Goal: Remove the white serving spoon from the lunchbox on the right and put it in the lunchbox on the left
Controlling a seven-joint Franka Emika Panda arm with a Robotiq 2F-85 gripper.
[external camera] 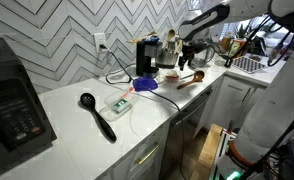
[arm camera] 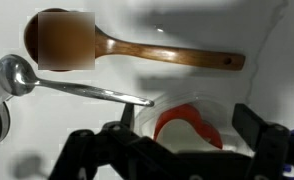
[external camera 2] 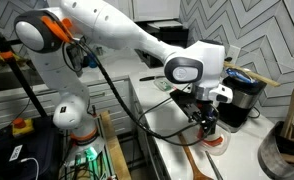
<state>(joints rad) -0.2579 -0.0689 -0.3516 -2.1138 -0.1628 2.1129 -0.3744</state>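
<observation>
Hangs over the white counter (external camera: 72, 125) with the hand (arm camera: 177, 150) spread wide and gripping nothing, dark fingers (arm camera: 262, 135) standing either side of a small red-and-white round piece (arm camera: 187, 125) right below. Just past it, flat on the counter, lie a brown wooden spoon (arm camera: 107, 45) with a broad rounded bowl and long straight handle, and beside that a slim shiny metal spoon (arm camera: 57, 85), handle tip at the round piece's rim. Sits, in an exterior view, near the coffee maker (external camera: 147, 55), well apart from a black ladle (external camera: 97, 115).
</observation>
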